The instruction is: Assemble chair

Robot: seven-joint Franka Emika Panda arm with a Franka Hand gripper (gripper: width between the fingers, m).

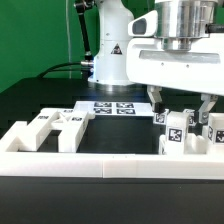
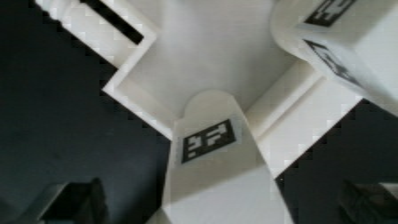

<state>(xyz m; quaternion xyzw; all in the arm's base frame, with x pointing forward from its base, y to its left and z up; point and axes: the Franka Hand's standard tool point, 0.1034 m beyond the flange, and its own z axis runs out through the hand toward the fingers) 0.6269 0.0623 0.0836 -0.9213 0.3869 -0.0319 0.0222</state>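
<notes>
Friend: Where was your pincer?

Me: It hung just over some chair parts on the exterior view's right side of the black bench. Its two fingers stood wide apart. It held nothing.

Friend: What did your wrist camera see?

Me: It saw a white leg with a black-and-white tag on it. The leg lay between my dark fingertips. There was a gap on each side, so I was not touching it. Flat white pieces lay past the leg.

Friend: Were there more parts?

Me: Yes. More white chair pieces lay on the exterior view's left, well apart from the first ones. The marker board lay flat on the bench, farther back, between the two groups. A low white wall ran along the front. My white base stood behind the board.
</notes>
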